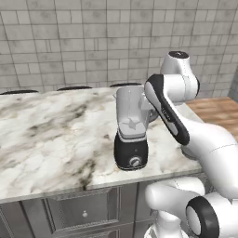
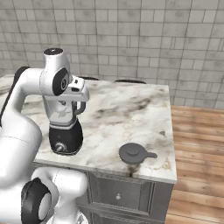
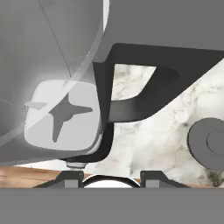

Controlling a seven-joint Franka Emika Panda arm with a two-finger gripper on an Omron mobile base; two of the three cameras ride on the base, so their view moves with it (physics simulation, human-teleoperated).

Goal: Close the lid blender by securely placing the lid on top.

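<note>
The gripper (image 3: 112,176) hangs just above the blender (image 2: 65,127), looking down past the jar's dark handle (image 3: 131,94); its two dark fingertips (image 3: 70,176) sit apart with nothing between them, spread and empty. The lid (image 2: 135,153) lies flat on the marble counter (image 2: 131,109), well apart from the blender, near the counter's front edge; in the hand view it sits at about three o'clock. By the look of it, the step in hand is reaching for the lid, so the hand should swing clear of the jar first, then come straight down over the centre knob with the fingers either side of it, pinching the knob rather than the thin rim. The lid is a dark grey round disc with a small raised knob and a short tab jutting from its edge.
</note>
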